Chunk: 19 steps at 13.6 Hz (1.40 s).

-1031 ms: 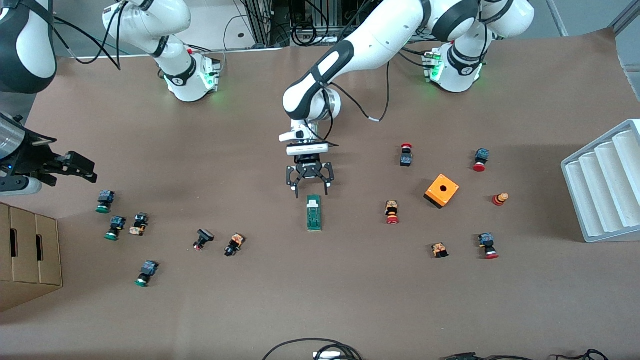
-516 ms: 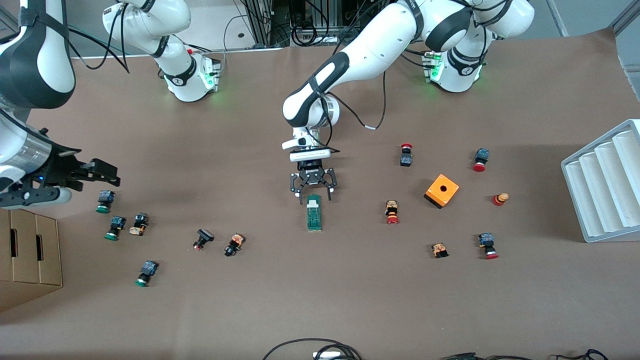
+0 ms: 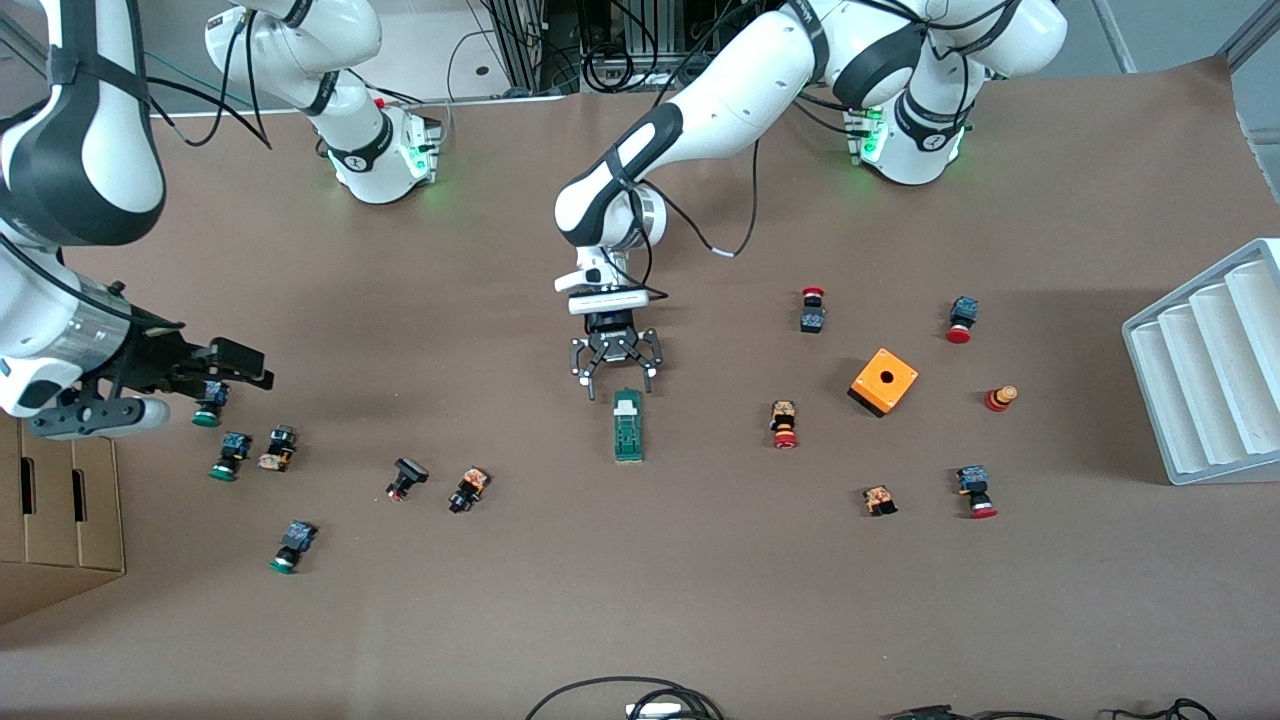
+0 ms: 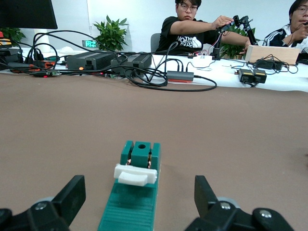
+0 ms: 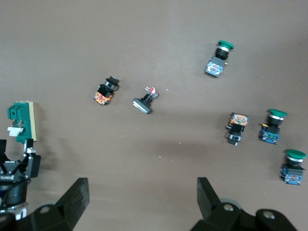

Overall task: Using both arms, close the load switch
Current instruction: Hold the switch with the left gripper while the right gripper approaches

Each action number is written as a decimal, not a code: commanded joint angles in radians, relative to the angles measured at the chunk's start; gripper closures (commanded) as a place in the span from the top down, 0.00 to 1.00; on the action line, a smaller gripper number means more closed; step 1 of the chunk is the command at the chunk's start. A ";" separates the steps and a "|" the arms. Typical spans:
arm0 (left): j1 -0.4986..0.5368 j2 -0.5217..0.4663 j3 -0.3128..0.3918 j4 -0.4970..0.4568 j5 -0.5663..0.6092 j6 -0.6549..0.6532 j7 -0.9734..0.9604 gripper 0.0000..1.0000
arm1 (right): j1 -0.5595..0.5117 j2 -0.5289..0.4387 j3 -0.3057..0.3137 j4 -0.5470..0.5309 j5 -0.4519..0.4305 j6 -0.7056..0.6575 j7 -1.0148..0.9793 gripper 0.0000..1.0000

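Note:
The load switch (image 3: 627, 425) is a narrow green block lying mid-table, with its white tab (image 3: 626, 405) at the end toward the robot bases. My left gripper (image 3: 618, 382) is open and low just at the tab end, its fingers wider than the switch. In the left wrist view the switch (image 4: 134, 202) lies between the spread fingers of the left gripper (image 4: 138, 195), not touched. My right gripper (image 3: 225, 365) is open and empty, up in the air over green-capped pushbuttons at the right arm's end. In the right wrist view it (image 5: 142, 192) is over the pushbuttons, with the switch (image 5: 21, 120) farther off.
Green-capped pushbuttons (image 3: 232, 455) and other small parts (image 3: 468, 488) lie toward the right arm's end. Red-capped pushbuttons (image 3: 784, 424) and an orange box (image 3: 883, 380) lie toward the left arm's end, with a white rack (image 3: 1210, 370) at that edge. A cardboard box (image 3: 60, 510) stands at the right arm's end.
The right gripper has moved in over the table toward the middle, now over the green pushbuttons. The left gripper has shifted only slightly at the switch's tab end, still open.

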 commanded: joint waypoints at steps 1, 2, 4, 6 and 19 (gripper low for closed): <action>-0.016 0.021 0.008 0.025 0.017 -0.021 -0.012 1.00 | 0.051 0.031 -0.002 0.012 0.021 0.042 0.087 1.00; -0.016 0.026 0.008 0.024 0.017 -0.021 -0.014 1.00 | 0.071 0.038 -0.002 0.013 0.030 0.055 0.122 1.00; -0.013 0.040 0.008 0.027 0.017 -0.030 -0.014 1.00 | 0.097 0.066 -0.002 0.013 0.076 0.081 0.181 1.00; -0.006 0.057 0.008 0.033 0.017 -0.032 -0.014 1.00 | 0.138 0.081 -0.002 0.013 0.093 0.120 0.263 1.00; -0.006 0.083 0.006 0.065 0.014 -0.032 -0.003 0.98 | 0.469 0.293 -0.002 0.010 0.136 0.479 1.090 1.00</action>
